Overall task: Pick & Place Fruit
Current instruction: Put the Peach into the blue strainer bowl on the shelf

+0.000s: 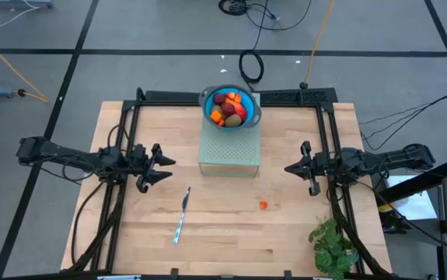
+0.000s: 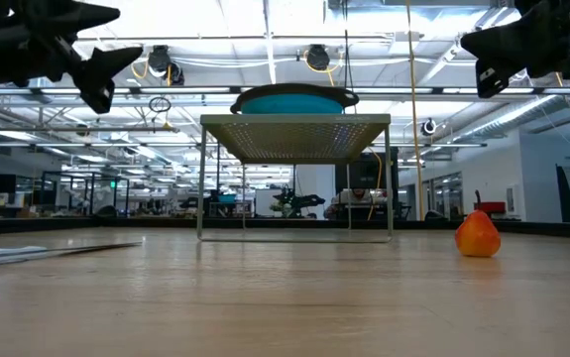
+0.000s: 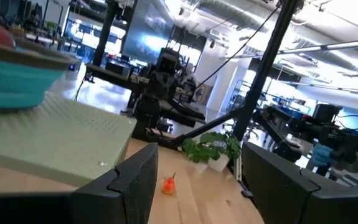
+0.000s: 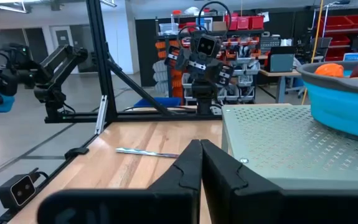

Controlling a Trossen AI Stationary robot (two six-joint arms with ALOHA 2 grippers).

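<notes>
Most of the fruit, red, orange, maroon and olive pieces, lies in a blue bowl (image 1: 231, 106) that stands on a pale green perforated stand (image 1: 229, 149). One tiny orange piece (image 1: 263, 205) rests alone on the wooden table, also in the low view as the orange piece (image 2: 477, 235) and in the left wrist view as the orange piece (image 3: 168, 184). My left gripper (image 1: 159, 166) hovers open above the table, left of the stand. My right gripper (image 1: 290, 168) hovers shut to the right of the stand. Both are raised clear of the table: left gripper (image 2: 101, 74), right gripper (image 2: 483, 61).
A slim silver knife (image 1: 182, 215) lies on the table near the front, left of the orange piece. A green leafy plant (image 1: 333, 245) stands at the front right corner. A black frame (image 1: 285, 96) borders the table's far and side edges.
</notes>
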